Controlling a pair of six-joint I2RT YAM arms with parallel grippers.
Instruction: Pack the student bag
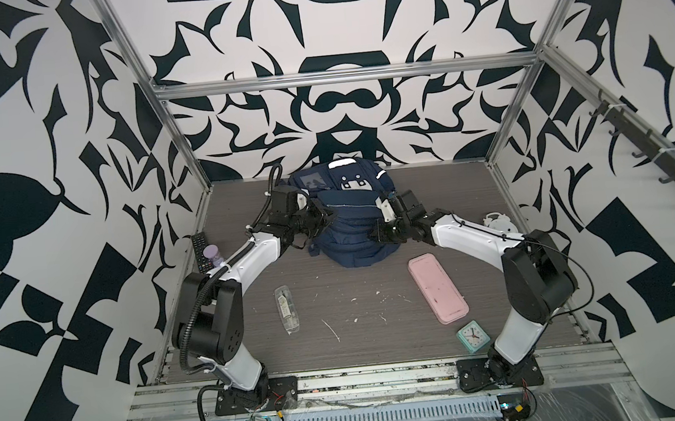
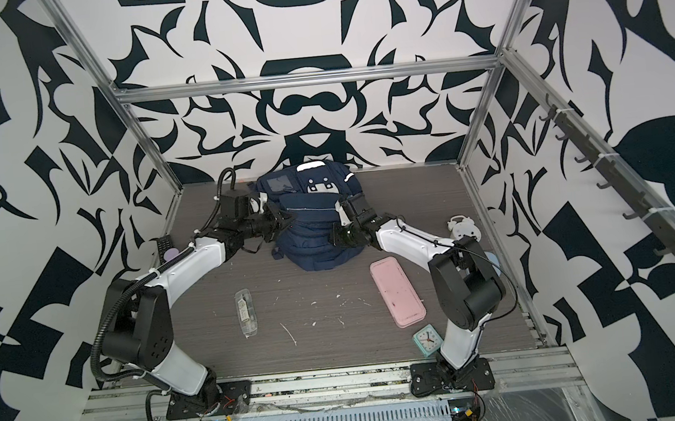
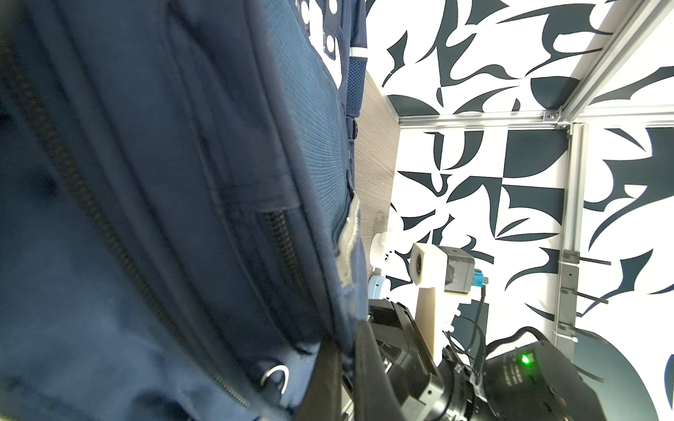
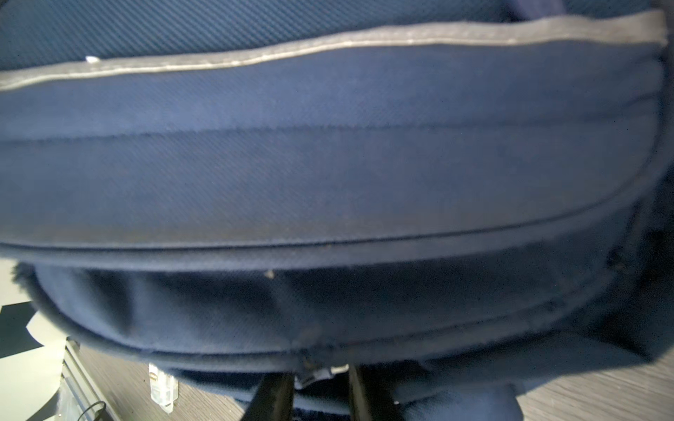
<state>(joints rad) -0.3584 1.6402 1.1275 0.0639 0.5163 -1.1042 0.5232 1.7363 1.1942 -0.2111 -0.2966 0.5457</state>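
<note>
Navy twill of the student bag (image 4: 328,164) fills both wrist views; a gripper stands at each flank.

Bag condition: soft and slumped in stacked folds, with grey reflective piping (image 4: 328,47), coarse black zip teeth (image 3: 91,204) and a white patch (image 1: 351,184) bearing two dark dots beyond the jaws. It sits between the two sets of jaws, at the back of the surface. On the left gripper (image 3: 348,350) the jaws are together on a seam fold of the bag. On the right gripper (image 4: 319,388) the jaws are a little apart with the metal zip pull (image 4: 317,375) between them; whether they pinch it cannot be told. The tabletop (image 1: 358,322) is grey-brown wood-grain, flecked white. A pink case (image 1: 438,290), oblong with rounded corners, lies flat nearward of the right jaws, well apart. A clear plastic case (image 1: 287,309) lies nearward of the left jaws. The walls (image 1: 28,122) are white with a bold dark abstract print, set in an aluminium frame (image 1: 340,76).
</note>
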